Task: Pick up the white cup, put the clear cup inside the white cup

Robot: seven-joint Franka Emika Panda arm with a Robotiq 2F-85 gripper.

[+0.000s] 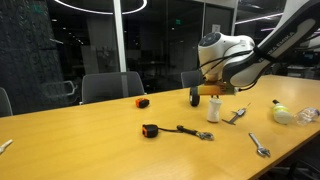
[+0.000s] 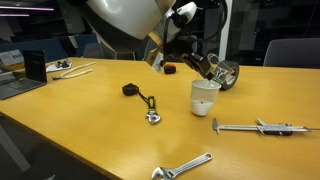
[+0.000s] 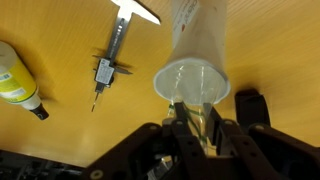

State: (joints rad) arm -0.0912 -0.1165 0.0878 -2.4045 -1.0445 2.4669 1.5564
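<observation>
A wide stretch of the tabletop [image 1: 70, 135] lies bare and open from above. Clutter gathers round the white cup [image 2: 204, 100]: a black roll [image 2: 228, 76] stands just beside it, a caliper [image 2: 262, 127] lies near its foot, and a corded black object [image 2: 133, 89] lies on the other side across a bare gap. A wrench [image 2: 183, 168] lies well apart, near the tabletop's edge. Directly above the white cup, the hand [image 3: 196, 112], pinched on the clear cup [image 3: 192, 78], fills the space.

Caliper [image 3: 110, 50] head and white cup [image 3: 195, 45] far end cut by top edge, yellow bottle [image 3: 14, 75] by left edge, fingers [image 3: 181, 125] blurred.
</observation>
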